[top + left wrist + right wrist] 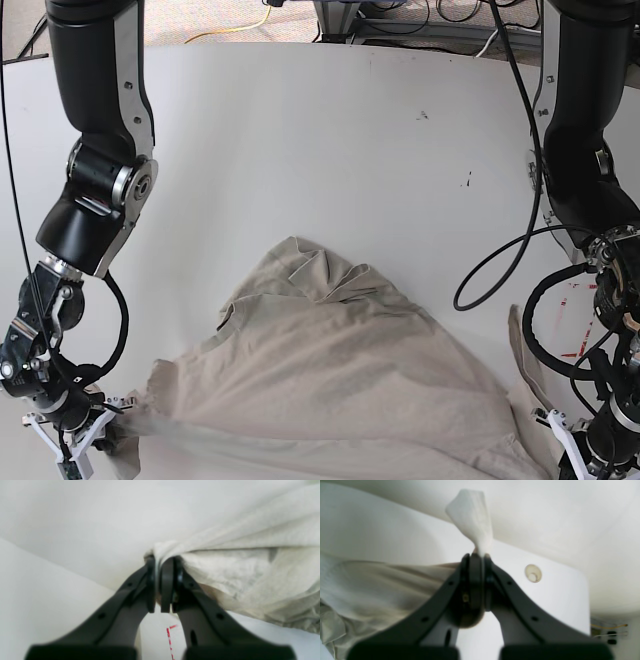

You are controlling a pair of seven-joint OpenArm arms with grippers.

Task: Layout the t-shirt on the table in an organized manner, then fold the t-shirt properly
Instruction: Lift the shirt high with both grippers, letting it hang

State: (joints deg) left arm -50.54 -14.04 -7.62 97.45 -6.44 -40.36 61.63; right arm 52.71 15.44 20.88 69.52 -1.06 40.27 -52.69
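Note:
The light khaki-grey t-shirt (330, 370) hangs stretched low over the white table (300, 150) between my two grippers, wrinkled, with a bunched part reaching toward the table's middle. In the base view my right gripper (88, 438) is at the bottom left, pinching the shirt's left corner. My left gripper (558, 440) is at the bottom right, at the shirt's other corner. The left wrist view shows the left gripper (162, 560) shut on a bunch of t-shirt (250, 567) cloth. The right gripper (478, 555) is shut on t-shirt (382, 585) fabric, with a tuft sticking out past its tips.
A red-outlined mark (575, 320) lies on the table by my left arm, and the red mark (170, 635) shows below the left gripper. A round hole (533, 573) sits near the table's rounded corner. Cables (400, 15) run along the floor beyond the far edge.

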